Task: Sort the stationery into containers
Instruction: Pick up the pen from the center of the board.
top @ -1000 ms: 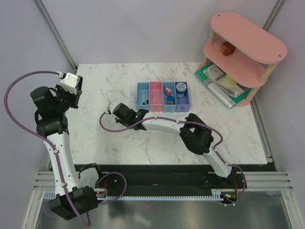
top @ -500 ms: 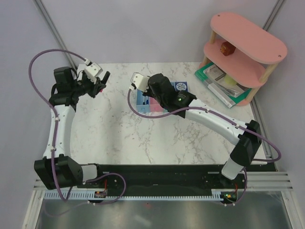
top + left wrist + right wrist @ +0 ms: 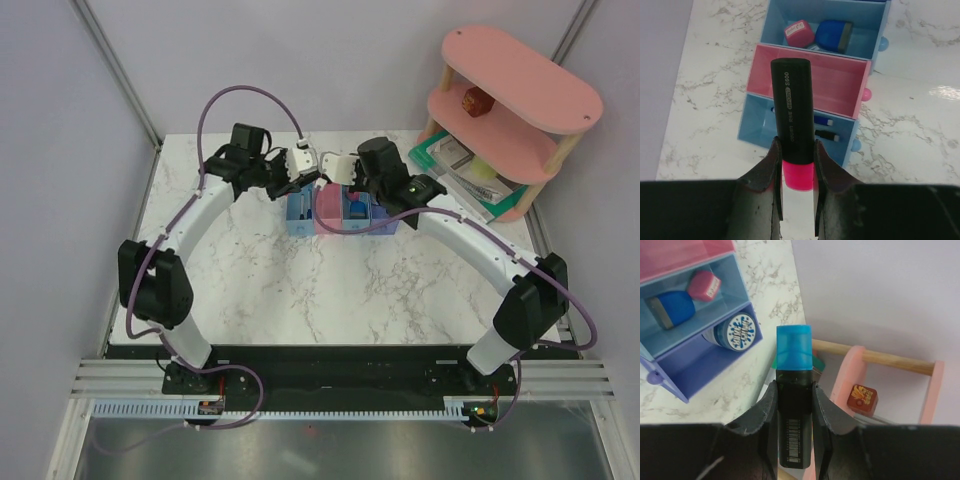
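currently the two fingers (image 3: pixel 771 172) of the left gripper (image 3: pixel 797 187) are clenching a pink highlighter (image 3: pixel 791 110). the pink cap is sitting between the pads and the black barrel is pointing outward. in the left wrist view the barrel is lying across the near wall of the pink bin (image 3: pixel 840 85), with the light blue bin (image 3: pixel 757 127) below it. two thin pens (image 3: pixel 827 136) are lying in the light blue bin. a pink eraser (image 3: pixel 799 33) and a blue cube (image 3: pixel 835 35) are lying just beside each other in the blue bin (image 3: pixel 860 20).

likewise the fingers (image 3: pixel 767 410) of the right gripper (image 3: pixel 794 427) are clamping a blue highlighter (image 3: pixel 794 390). the black part is sitting between the pads and the blue end is pointing outward. beyond it, a round tub is resting in the violet bin (image 3: pixel 695 367). a small brown block (image 3: pixel 862 396) is sitting on the pink shelf (image 3: pixel 857 370).

in the top view both grippers are hanging close together above the far end of the row of bins (image 3: pixel 345 222) on the marble table (image 3: pixel 300 290). they are well above the bins. a green-rimmed tray (image 3: pixel 425 160) is lying under the shelf.
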